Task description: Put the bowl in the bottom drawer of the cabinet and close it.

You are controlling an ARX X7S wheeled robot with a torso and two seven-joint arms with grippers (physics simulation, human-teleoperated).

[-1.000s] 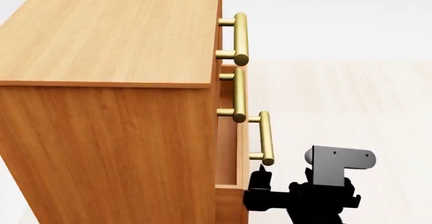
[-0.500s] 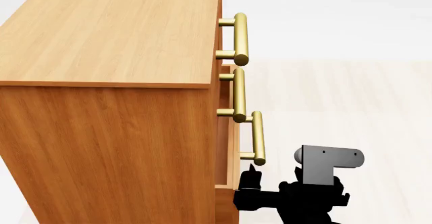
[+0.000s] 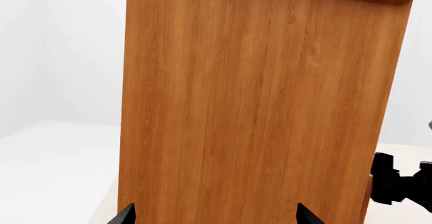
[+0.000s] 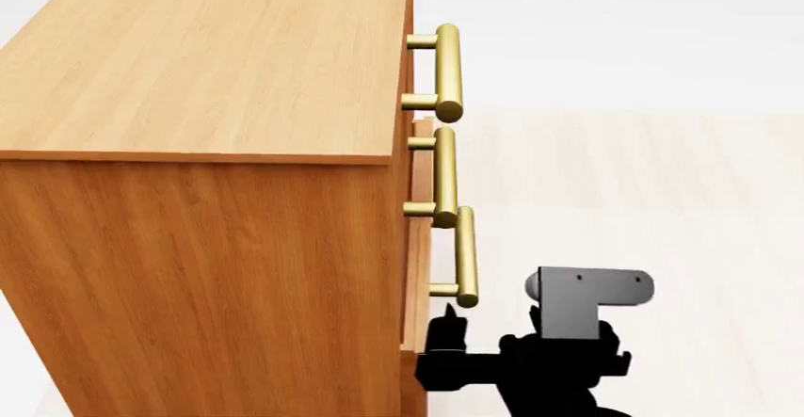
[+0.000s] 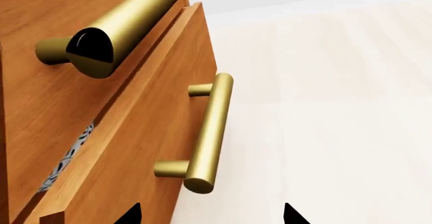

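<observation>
My cabinet [image 4: 201, 200] fills most of the head view, its 3 brass handles stacked down the front edge. Over the last second the bottom drawer [image 5: 135, 148] has slid inward: its handle [image 4: 465, 255] stood well out from the middle handle before and now sits just beside it. Only a narrow slit is left between the drawer front and the cabinet face.

Through that slit in the right wrist view I can see a sliver of blue-grey pattern, which is the bowl [image 5: 68, 158], already inside the drawer. So I judge the placing done and the closing nearly finished, with a last short push left.

My right gripper [image 5: 210, 215] is spread wide and holds nothing, its tips either side of the handle's near end. My left gripper [image 3: 214, 216] is also spread and empty, facing the cabinet's plain side panel.
</observation>
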